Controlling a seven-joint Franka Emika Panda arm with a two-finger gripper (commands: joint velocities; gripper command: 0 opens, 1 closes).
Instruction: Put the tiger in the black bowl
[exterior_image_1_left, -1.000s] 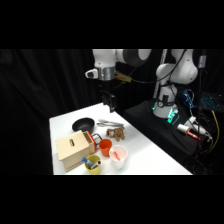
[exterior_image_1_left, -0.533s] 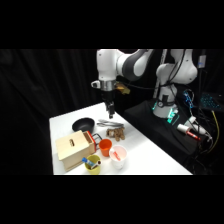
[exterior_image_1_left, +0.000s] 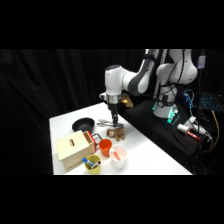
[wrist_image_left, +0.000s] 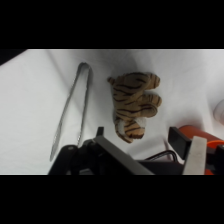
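The tiger (exterior_image_1_left: 116, 133) is a small tan striped toy lying on the white table just in front of the metal tongs. In the wrist view the tiger (wrist_image_left: 132, 105) lies lengthwise, its lower end reaching in between the two fingers. My gripper (exterior_image_1_left: 116, 119) hangs straight above it, a little over the table. The gripper (wrist_image_left: 142, 145) is open, its fingers standing wide apart on either side of the toy with nothing held. The black bowl (exterior_image_1_left: 83, 124) sits left of the tiger, near the table's back left.
Metal tongs (wrist_image_left: 70, 117) lie beside the tiger. An orange cup (exterior_image_1_left: 105, 146), a white-pink cup (exterior_image_1_left: 118, 155), a yellow-green cup (exterior_image_1_left: 92, 163) and a wooden box (exterior_image_1_left: 74, 148) crowd the front of the table (exterior_image_1_left: 150, 155).
The arm has swung in over the table and the gripper has come down toward the tiger. The objects on the table have not moved.
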